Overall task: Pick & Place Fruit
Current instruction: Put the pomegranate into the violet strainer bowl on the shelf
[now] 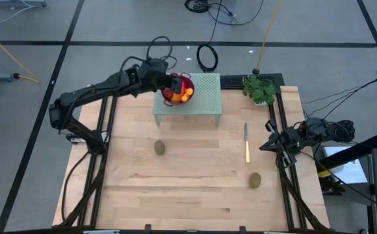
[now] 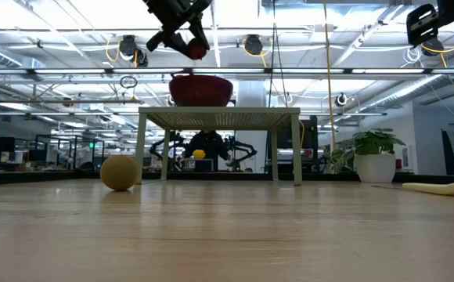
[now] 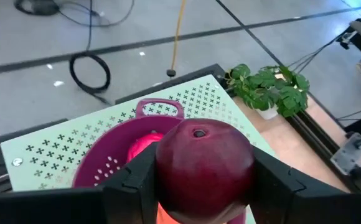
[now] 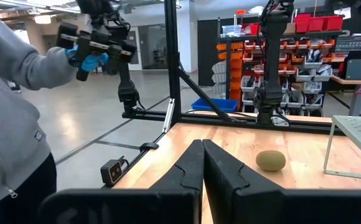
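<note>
The left gripper (image 3: 202,180) has its two dark fingers (image 3: 140,177) clamped on either side of a dark red ball (image 3: 204,168), which fills the space between them with its small stem dimple turned up; the ball hangs clear above the purple mesh bowl (image 3: 109,165), not touching it, as the low view shows with a gap between the fruit and the bowl's rim; the bowl stands on a pale green perforated stand (image 1: 205,94) at the far side of the wooden table (image 1: 195,195); inside the bowl, seen from above, several fruits already lie together, an orange cluster (image 1: 186,96) and red ones beside it, though how many I cannot count; out on the table two brown-green ovals remain, the left oval (image 1: 160,148) in front of the stand and the right oval (image 1: 256,180) nearer the front edge, with a yellow-handled knife (image 1: 246,144) lying between and well apart from both; the right gripper (image 4: 202,163) waits at the right edge of the table, its fingers pressed together on nothing; a potted plant (image 1: 260,88) sits at the far right corner; by my reading most of the fruit is placed, the red ball is about to be released into the bowl, and the two ovals are still left to fetch.
</note>
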Controlling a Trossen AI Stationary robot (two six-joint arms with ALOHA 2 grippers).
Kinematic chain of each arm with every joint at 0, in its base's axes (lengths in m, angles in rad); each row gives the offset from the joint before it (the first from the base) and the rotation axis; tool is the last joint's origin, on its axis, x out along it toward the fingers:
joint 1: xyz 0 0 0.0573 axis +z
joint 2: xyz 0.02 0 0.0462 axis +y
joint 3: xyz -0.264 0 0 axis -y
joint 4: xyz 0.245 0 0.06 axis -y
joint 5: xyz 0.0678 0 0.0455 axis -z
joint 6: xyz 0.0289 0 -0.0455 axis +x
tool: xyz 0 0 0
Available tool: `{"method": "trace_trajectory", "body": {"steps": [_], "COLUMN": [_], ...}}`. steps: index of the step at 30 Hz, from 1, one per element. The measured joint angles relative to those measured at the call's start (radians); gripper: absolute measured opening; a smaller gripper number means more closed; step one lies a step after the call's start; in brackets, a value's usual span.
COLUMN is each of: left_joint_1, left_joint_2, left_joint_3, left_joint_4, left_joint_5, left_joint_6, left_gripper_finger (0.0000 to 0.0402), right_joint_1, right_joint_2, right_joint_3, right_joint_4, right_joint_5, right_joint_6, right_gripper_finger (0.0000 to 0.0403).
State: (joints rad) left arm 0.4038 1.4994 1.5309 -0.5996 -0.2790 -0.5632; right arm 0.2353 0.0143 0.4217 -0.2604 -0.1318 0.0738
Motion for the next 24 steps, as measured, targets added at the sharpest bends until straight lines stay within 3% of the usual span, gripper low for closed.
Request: {"method": "trace_trajectory", "body": {"steps": [6, 11, 24], "left_joint_1": [0.116, 0.192, 0.233], "left_joint_2": [0.000, 0.000, 0.056], "left_joint_3": [0.000, 0.000, 0.001], "left_joint_4": [-0.024, -0.089, -0.050], "left_joint_5": [0.140, 0.254, 0.360], "left_joint_6": [0.008, 0.012, 0.082], "left_gripper_finger": [0.0194, 0.0180, 0.0187], "right_joint_1": [0.000, 0.000, 0.000], "right_joint_2": [0.000, 0.000, 0.000], "right_joint_3": [0.000, 0.000, 0.000], "right_joint_4": [0.000, 0.000, 0.001], "right_joint_5": [0.000, 0.000, 0.008], "right_joint_6": [0.000, 0.000, 0.000], "right_gripper_finger": [0.0000, 0.0000, 0.0000]}}
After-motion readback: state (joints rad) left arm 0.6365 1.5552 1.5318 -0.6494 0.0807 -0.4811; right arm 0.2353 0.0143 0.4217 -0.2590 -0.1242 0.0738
